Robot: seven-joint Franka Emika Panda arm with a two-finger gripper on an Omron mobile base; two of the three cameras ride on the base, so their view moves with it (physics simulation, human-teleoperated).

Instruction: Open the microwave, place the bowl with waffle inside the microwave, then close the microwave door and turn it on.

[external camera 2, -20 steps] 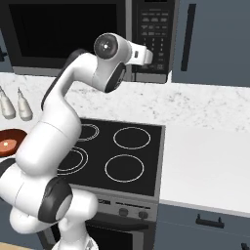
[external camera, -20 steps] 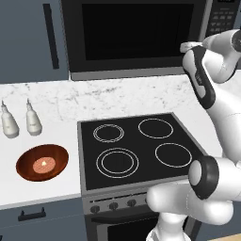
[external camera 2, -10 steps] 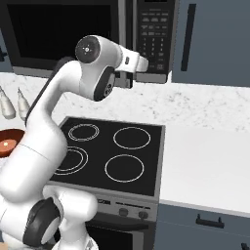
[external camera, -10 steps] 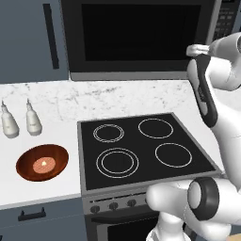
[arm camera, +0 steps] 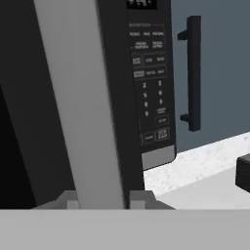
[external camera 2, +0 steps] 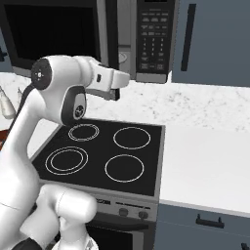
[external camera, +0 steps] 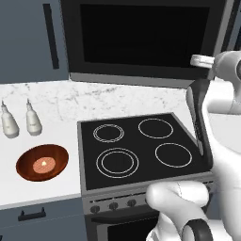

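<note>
The black microwave (external camera: 141,37) hangs above the stove, its keypad (external camera 2: 152,39) on the right. My gripper (arm camera: 105,197) is shut on the grey vertical handle (arm camera: 78,97) at the right edge of the microwave door (external camera 2: 53,34), one fingertip on each side of the bar. From the base views the hand (external camera: 200,60) reaches in toward that edge. The reddish-brown bowl (external camera: 42,162) sits on the counter left of the stove, with the small waffle (external camera: 43,164) in its middle.
A black stovetop (external camera: 141,146) with four rings lies under the arm. Two pale bottles (external camera: 9,123) stand behind the bowl. Blue-grey cabinets with black handles (arm camera: 193,73) flank the microwave. White counter (external camera 2: 210,166) stretches right of the stove.
The hand has shifted left and slightly down onto the door handle, and the jaws have closed on it. The door's handle edge looks drawn slightly outward. Bowl unmoved.
</note>
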